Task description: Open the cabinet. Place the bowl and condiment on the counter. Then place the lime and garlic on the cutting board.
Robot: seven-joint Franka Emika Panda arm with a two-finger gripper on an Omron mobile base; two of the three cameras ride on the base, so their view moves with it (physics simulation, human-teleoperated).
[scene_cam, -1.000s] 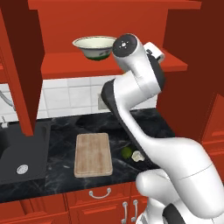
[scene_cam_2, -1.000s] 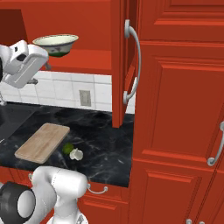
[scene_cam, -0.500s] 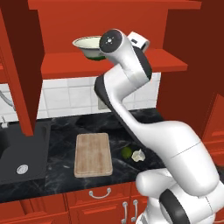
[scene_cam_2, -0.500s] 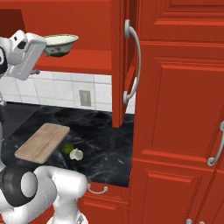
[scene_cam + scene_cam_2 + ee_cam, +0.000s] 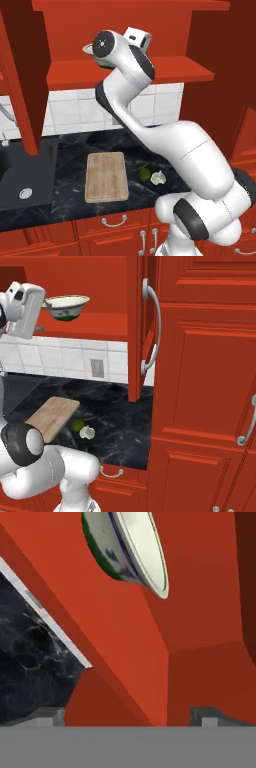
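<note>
bowl (image 5: 66,307) sits on the open cabinet's (image 5: 100,326) shelf, just ahead of the gripper (image 5: 127,714) and off to one side of its line. fingers (image 5: 50,714) stand wide apart, holding nothing.

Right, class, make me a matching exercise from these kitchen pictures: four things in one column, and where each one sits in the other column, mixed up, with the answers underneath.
Things:
1. bowl
2. lime
3. cutting board
4. cabinet door handle

Places:
A. flat on the black counter, beside the sink
B. on the red shelf inside the open cabinet
C. upright on the edge of the opened door
D. on the counter, touching the garlic

Pairs: 1-B, 2-D, 3-A, 4-C
</note>
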